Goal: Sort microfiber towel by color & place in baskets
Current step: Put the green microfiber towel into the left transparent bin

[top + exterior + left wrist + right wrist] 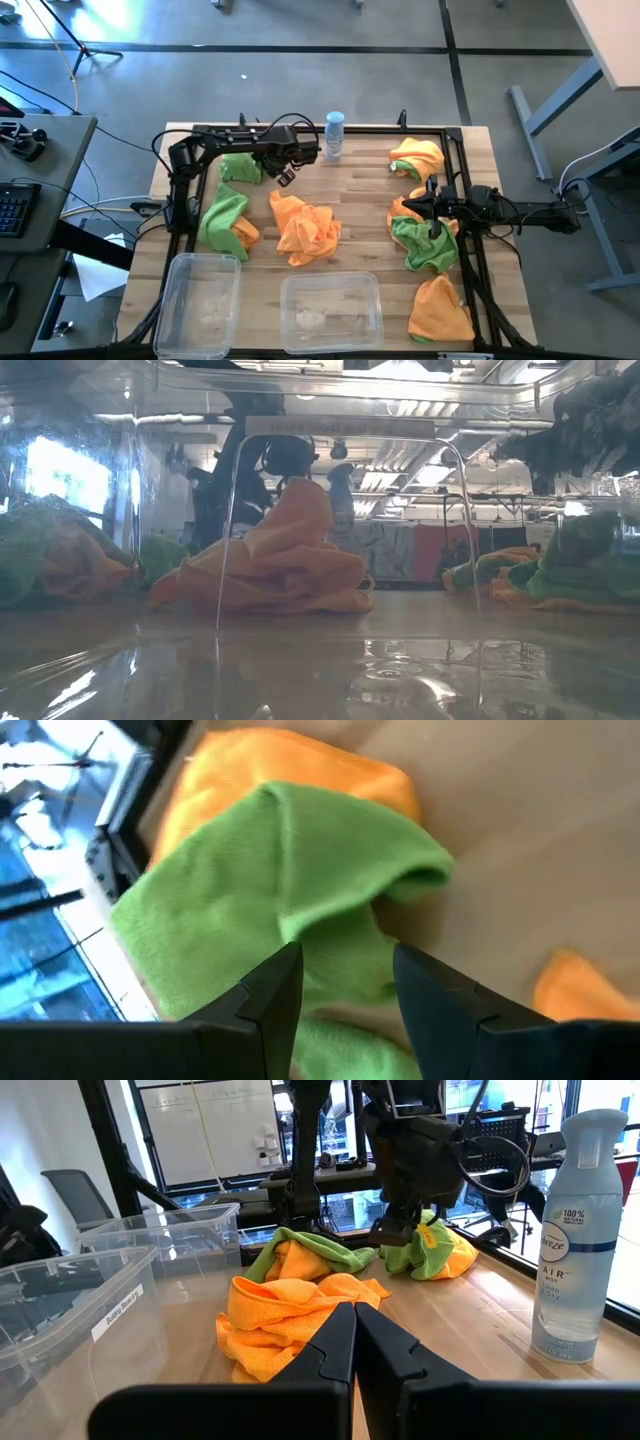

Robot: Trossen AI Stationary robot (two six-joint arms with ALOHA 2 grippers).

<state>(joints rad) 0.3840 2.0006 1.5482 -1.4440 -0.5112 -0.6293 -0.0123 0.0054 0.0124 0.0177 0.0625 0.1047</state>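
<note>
In the high view, the two clear baskets, the narrower basket point(201, 291) and the wider basket point(331, 308), sit at the bottom edge. Above them, at centre, lies an orange towel pile point(304, 228). At the right, the right gripper point(414, 208) has its fingers pressed together. At the upper left, the left gripper point(283, 175) is spread above a green towel point(240, 167).

One camera hangs overhead, looking straight down on the table point(360, 170). Another sits at tabletop level, peering through a clear basket point(340, 450). Both show the orange towel point(305, 228) mid-table.
</note>
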